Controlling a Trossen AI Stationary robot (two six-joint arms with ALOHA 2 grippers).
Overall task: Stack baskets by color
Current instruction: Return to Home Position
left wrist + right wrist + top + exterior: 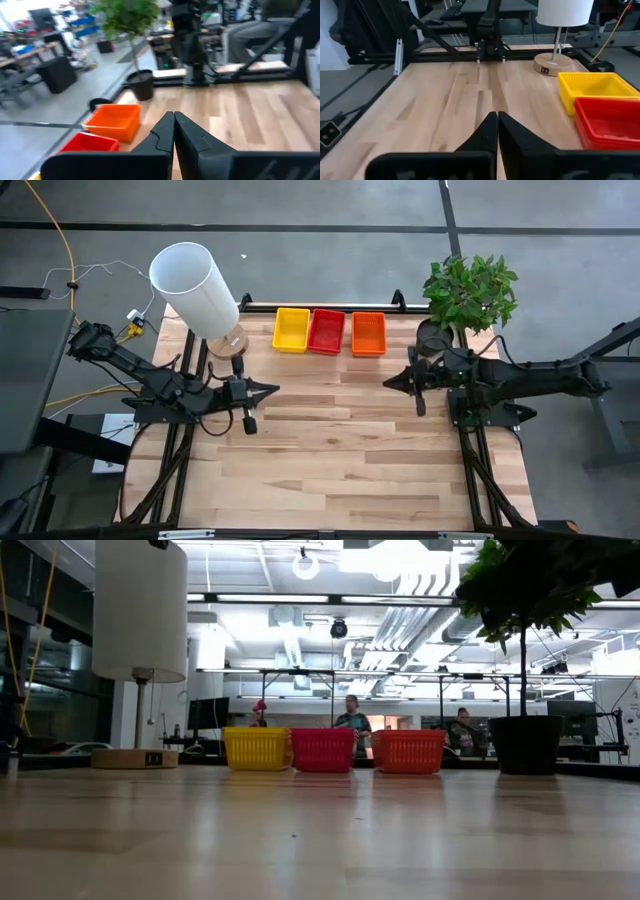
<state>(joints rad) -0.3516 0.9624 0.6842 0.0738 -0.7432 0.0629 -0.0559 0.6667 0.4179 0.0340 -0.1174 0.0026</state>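
Take the lamp (195, 288) as your marker: there is one, a tall white shade on a round wooden base, at a far corner of the table (340, 460).

You have three basket colours in one straight row leading away from the lamp's base. One yellow basket (291, 329) sits just beside the base. One red basket (326, 331) touches the yellow on the side away from the lamp. One orange basket (368, 333) comes last, farthest from the lamp, with a slim gap between it and the red. Each colour shows as a single tray outline from above and from table height. You cannot tell from these views whether more trays are nested inside any of them. All three sit upright, open side up, with their rims about level.

One potted plant (468, 292) stands past the orange basket, at the opposite end of the row from the lamp.

There are two arms, and neither touches a basket. Your left gripper (268, 390) hangs near the lamp's base, on the side toward the middle of the table. Its two fingers are pressed together and hold nothing. Your right gripper (390, 382) is well apart from the lamp, on the plant's side, about as far out from the row as the left one. Its two fingers are likewise closed on nothing. The two tips point at each other across bare wood.

In the room behind the row, three people (350, 715) show, small and far off.
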